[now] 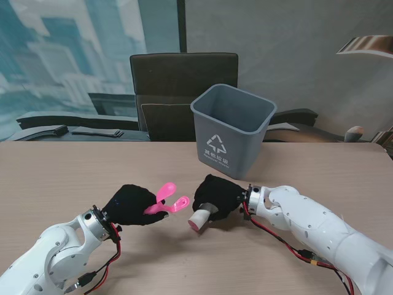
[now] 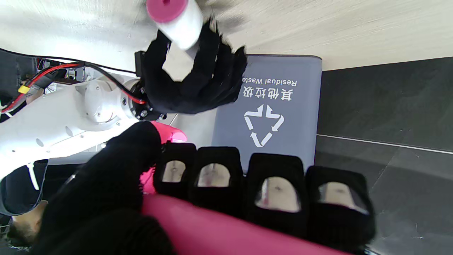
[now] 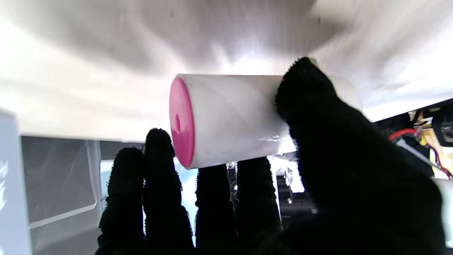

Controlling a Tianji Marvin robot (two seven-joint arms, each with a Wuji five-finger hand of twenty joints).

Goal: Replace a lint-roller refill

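Refill roll (image 1: 200, 217), white w/ pink end cap, sits mid-table, clamped in right hand (image 1: 218, 196). Left hand (image 1: 132, 204) is closed around pink roller handle (image 1: 167, 201), just left of roll. Risk: misaligned ends w/ small gap, so roll could jam or slip out. Grey bin (image 1: 232, 129) far side; contents not visible.

left hand (image 2: 198, 198) grips pink handle (image 2: 226, 230); right hand (image 2: 191, 81) holds white refill (image 2: 180, 24)

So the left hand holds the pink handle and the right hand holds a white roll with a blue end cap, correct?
Not quite: the end cap on the white roll is pink, as the right wrist view shows. The left hand does hold the pink handle, and the right hand the roll.
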